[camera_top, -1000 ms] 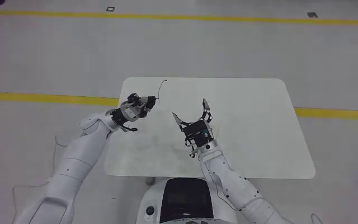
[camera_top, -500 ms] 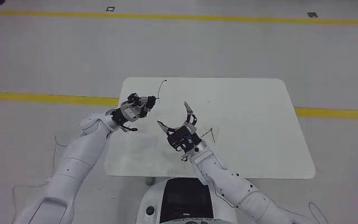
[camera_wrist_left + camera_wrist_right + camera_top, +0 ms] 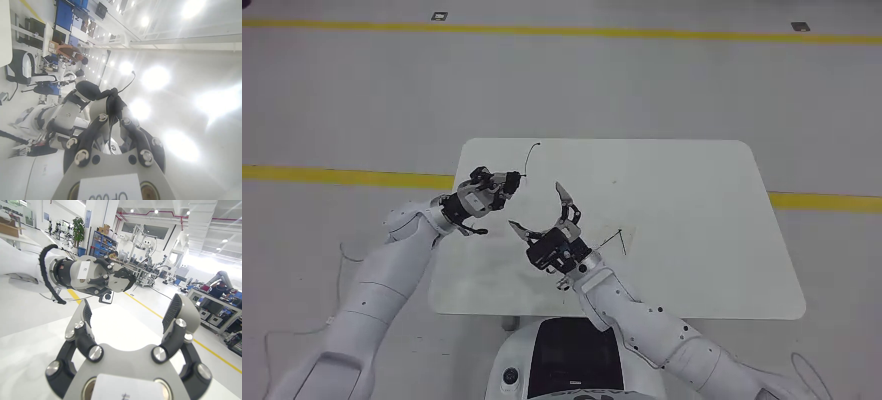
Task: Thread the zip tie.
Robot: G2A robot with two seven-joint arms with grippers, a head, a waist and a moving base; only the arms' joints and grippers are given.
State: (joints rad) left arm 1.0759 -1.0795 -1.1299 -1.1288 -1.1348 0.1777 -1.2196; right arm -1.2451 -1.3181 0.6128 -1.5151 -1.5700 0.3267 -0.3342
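A thin black zip tie curves up and away from my left gripper, which is shut on its lower end above the table's left side. In the left wrist view the zip tie rises from between the closed fingertips of the left gripper and ends in a small head. My right gripper hovers open just to the right of the left one, with nothing between its fingers. The right wrist view has the open right gripper facing the left gripper a short way off.
The white table is bare apart from a thin dark angled strand lying near its middle. Grey floor with yellow lines surrounds the table.
My right gripper has swung left across the table toward the left gripper, staying open and uncovering the thin strand on the table. The left gripper and zip tie have kept still.
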